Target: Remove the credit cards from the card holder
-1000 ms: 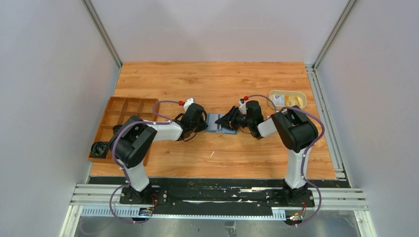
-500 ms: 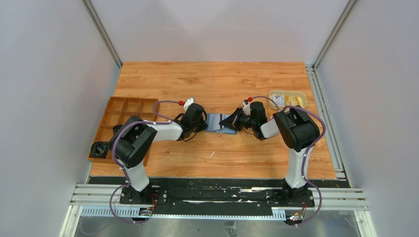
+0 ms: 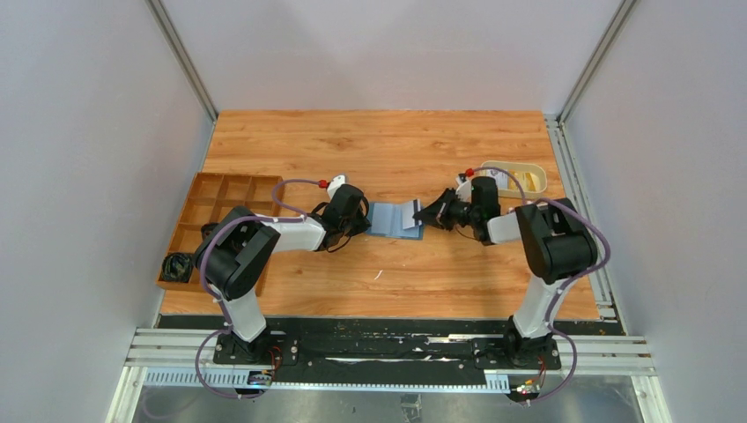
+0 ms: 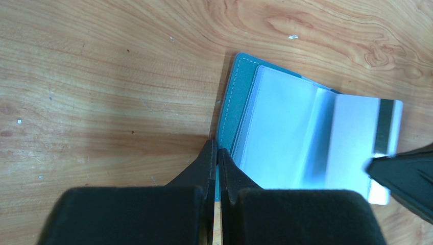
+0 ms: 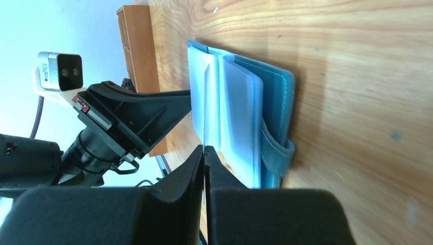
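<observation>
card holder lies open on the table, mid-frame in top view. White credit card pokes out its right side, right gripper pinched on it. left gripper closed, apparently clamping the holder's left cover edge.

Quantities on the worktop: one card holder; three credit cards visible — two in the dish, plus one protruding card at the holder's 3 o'clock edge. One cream dish at 2 o'clock of the holder; one compartment tray at 9 o'clock. Two claws: left claw, right claw.
</observation>
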Motion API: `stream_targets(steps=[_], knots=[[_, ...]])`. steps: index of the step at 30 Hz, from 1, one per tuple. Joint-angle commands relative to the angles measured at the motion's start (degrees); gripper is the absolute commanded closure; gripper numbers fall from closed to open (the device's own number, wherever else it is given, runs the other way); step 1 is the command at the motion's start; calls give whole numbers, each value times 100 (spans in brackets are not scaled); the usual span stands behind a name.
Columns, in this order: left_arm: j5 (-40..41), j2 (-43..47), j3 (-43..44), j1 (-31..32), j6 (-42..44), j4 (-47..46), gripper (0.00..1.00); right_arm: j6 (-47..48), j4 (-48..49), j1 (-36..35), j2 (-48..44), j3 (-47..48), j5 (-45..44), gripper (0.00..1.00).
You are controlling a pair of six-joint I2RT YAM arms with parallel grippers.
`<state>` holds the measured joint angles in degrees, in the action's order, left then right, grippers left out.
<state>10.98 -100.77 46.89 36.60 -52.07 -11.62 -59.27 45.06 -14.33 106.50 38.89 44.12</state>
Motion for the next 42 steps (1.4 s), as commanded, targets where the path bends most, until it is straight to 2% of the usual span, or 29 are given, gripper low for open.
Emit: stream_targets(steps=[1,5,6,8,11,16,22,42], knots=[[-35,-305,-174,67,127,806,100,1380,-1997,553,-765,390,213,94],[-53,-312,-216,67,132,728,100,3097,-4389,1096,-1364,1584,-235,94],[-46,-307,-224,71,142,716,100,3286,-4905,1175,-1402,1840,-308,94],[-8,-281,-216,67,198,722,100,3754,-5560,1568,-1401,2297,-365,94],[39,-186,-220,67,269,715,100,3975,-5960,1986,-1266,2736,-478,95],[22,-2,-215,67,432,766,100,4167,-6276,2658,-989,3206,-635,96],[-34,48,-289,62,532,722,100,4432,-6623,3074,-312,3830,-841,98],[-123,86,-400,-20,575,711,100,4118,-6290,3160,818,4563,-646,99]])
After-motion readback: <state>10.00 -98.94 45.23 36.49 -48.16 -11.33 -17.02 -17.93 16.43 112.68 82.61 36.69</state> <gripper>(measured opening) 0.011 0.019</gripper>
